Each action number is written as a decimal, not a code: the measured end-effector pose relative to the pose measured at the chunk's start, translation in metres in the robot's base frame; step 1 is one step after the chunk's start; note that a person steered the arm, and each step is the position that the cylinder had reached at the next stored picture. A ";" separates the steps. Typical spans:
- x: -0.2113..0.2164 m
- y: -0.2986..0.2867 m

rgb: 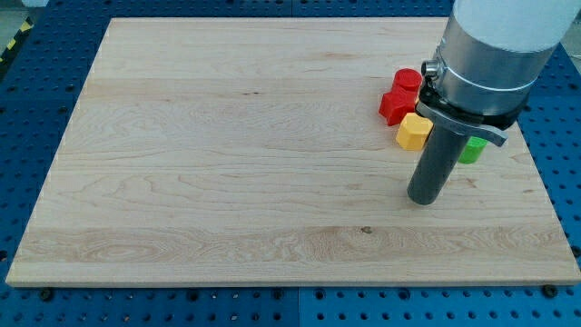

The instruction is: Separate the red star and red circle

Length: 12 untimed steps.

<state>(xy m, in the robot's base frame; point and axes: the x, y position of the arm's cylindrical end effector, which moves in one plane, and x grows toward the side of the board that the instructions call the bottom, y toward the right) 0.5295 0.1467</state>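
Observation:
The red circle [408, 80] lies near the board's right side, toward the view's top. The red star [396, 105] sits just below and left of it, touching it. A yellow hexagon block [413, 133] touches the red star's lower right. My tip [423, 199] rests on the board below the yellow block, apart from all blocks. A green block [472, 149] shows to the right of the rod, partly hidden by the arm.
The wooden board [227, 163] lies on a blue perforated table. The arm's large grey body [495, 54] covers the board's upper right corner and may hide other blocks there.

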 end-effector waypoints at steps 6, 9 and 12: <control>-0.081 -0.016; -0.152 -0.032; -0.129 -0.027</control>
<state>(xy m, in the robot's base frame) 0.4007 0.1198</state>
